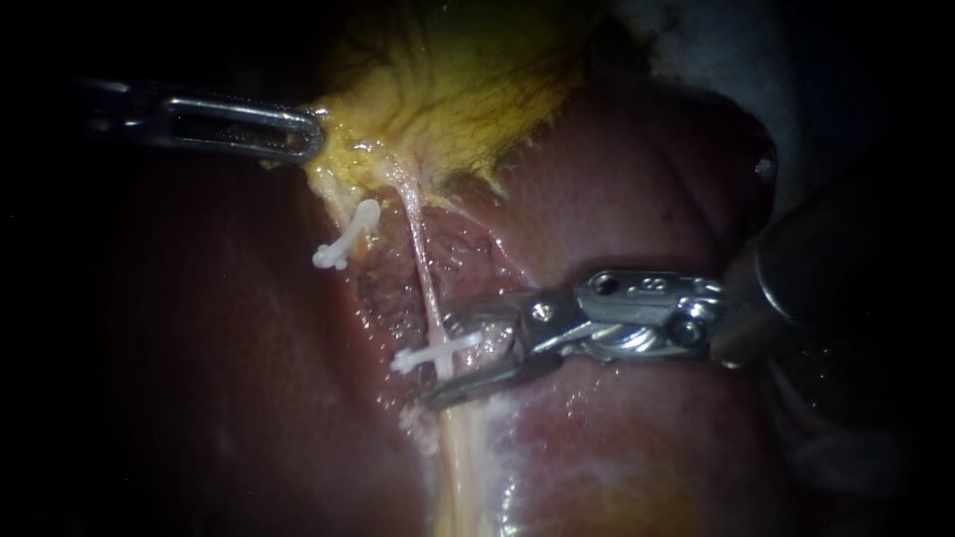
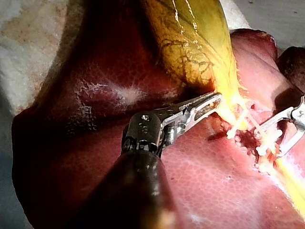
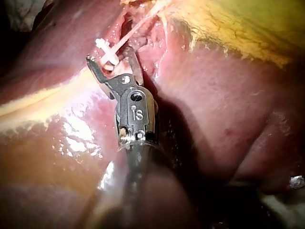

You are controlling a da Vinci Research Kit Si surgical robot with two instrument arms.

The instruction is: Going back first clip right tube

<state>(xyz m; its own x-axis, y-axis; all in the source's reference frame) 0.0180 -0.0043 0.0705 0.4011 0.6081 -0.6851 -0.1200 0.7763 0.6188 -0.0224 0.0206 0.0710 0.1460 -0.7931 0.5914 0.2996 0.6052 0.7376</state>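
The right tube (image 1: pixel 422 267) runs pale and thin from the gallbladder (image 1: pixel 458 80) down over the liver (image 1: pixel 637 189). A white clip (image 1: pixel 434 353) sits across its lower part. My right instrument (image 1: pixel 440 363) comes in from the right, its jaws open, one on each side of that clip. The right wrist view shows the same open jaws of the right instrument (image 3: pixel 108 56) around the clip (image 3: pixel 106 51). Another white clip (image 1: pixel 345 239) sits on the left tube. My left instrument (image 1: pixel 303 137) is shut on the yellow tissue at the gallbladder's neck, also seen in the left wrist view (image 2: pixel 213 100).
Raw, dissected liver bed (image 1: pixel 393 288) lies between the two tubes. A pale yellow strand (image 1: pixel 460 467) continues below the lower clip. Grey cloth (image 1: pixel 716 60) lies beyond the liver at upper right. In the left wrist view the right instrument (image 2: pixel 291 125) stands ahead of my left jaws.
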